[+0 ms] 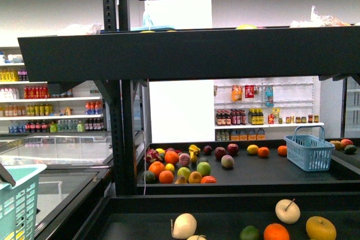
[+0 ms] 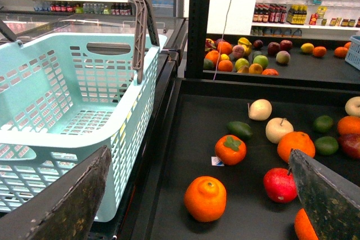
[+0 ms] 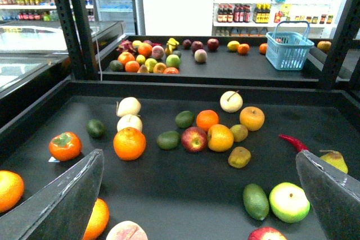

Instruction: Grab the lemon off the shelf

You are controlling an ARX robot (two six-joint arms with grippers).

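Note:
The lemon (image 3: 239, 132) is a small yellowish oval fruit on the shelf's (image 3: 169, 87) dark tray, between an orange-yellow fruit (image 3: 220, 137) and a bigger round golden-yellow fruit (image 3: 252, 118). It shows only in the right wrist view. My right gripper (image 3: 198, 154) is open and empty above the tray, with the lemon a little ahead of it. My left gripper (image 2: 198, 153) is open and empty over the tray's left part, above an orange (image 2: 205, 198). The shelf's back rim also shows in the front view.
A light-blue basket (image 2: 67, 99) stands just left of the tray. Oranges, apples, limes, a persimmon (image 3: 65, 145) and a red chilli (image 3: 292, 141) lie scattered on the tray. A farther tray (image 1: 247, 173) holds more fruit and a blue basket (image 1: 309, 150).

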